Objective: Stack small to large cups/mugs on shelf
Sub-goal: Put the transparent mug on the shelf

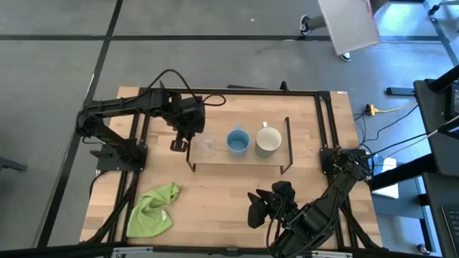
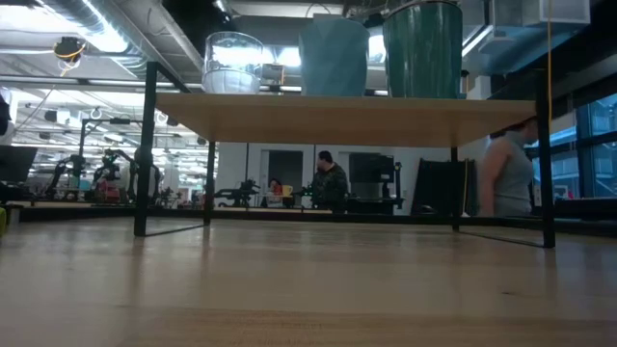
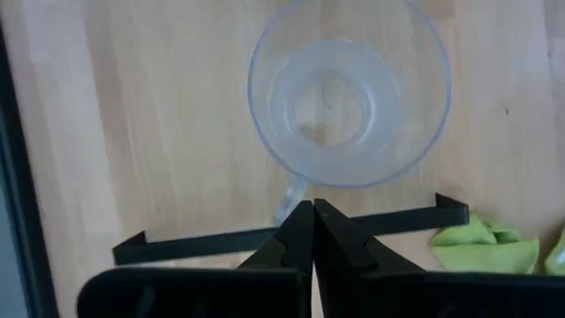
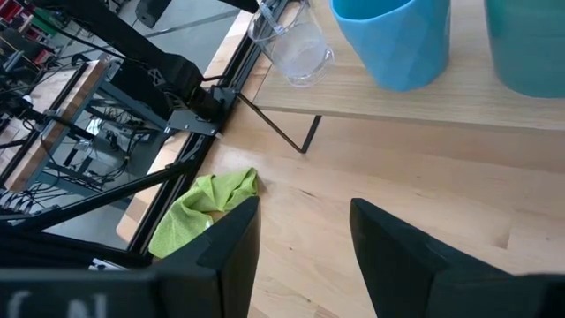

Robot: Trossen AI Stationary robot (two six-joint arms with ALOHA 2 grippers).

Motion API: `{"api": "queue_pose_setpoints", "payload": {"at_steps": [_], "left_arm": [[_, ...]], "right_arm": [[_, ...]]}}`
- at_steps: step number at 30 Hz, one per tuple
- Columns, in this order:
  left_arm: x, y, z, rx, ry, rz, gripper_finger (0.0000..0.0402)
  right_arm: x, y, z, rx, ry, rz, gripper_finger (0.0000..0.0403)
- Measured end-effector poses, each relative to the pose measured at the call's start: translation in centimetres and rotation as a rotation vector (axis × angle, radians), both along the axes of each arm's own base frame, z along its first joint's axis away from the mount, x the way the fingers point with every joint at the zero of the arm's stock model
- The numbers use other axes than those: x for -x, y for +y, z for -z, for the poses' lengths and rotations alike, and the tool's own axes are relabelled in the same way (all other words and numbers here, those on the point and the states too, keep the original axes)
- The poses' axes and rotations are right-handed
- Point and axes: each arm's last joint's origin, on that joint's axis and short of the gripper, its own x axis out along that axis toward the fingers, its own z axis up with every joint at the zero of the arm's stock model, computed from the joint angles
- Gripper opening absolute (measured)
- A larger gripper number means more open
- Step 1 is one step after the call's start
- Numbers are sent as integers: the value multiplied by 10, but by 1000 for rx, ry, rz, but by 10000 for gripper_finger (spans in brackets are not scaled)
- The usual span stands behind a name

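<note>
Landmark: the shelf (image 1: 240, 155), a flat rectangular light-wood board on a thin black wire frame, standing on my pale wood-grain worktop (image 1: 222, 193).

Off the shelf's left front corner: a crumpled green cloth (image 1: 153, 209), soft and folded on itself.

At the shelf's left end: my left gripper (image 3: 312, 231), its dark fingers pressed together beside the thin handle of the clear glass cup (image 1: 206, 147). The cup is round, smooth and transparent, and stands upright on the board.

At the shelf's middle: the light-blue mug (image 1: 237, 141), glossy, upright.

Just right of it on the shelf: the cream-white mug (image 1: 268, 140), slightly wider, upright, apart from the blue one.

In front of the shelf's right half: my right gripper (image 4: 305, 243), fingers apart, holding nothing.

No lettering can be read on any item.
</note>
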Motion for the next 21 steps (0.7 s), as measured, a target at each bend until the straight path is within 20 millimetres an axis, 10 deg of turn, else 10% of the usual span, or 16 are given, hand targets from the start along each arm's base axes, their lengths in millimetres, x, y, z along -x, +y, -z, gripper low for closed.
{"api": "queue_pose_setpoints", "payload": {"at_steps": [10, 21], "left_arm": [[0, 1, 46, 21, 99, -10, 0], [4, 0, 21, 16, -32, -33, 0]], "right_arm": [[0, 0, 0, -2, 0, 1, 177], [-1, -1, 1, -19, 19, -2, 177]]}}
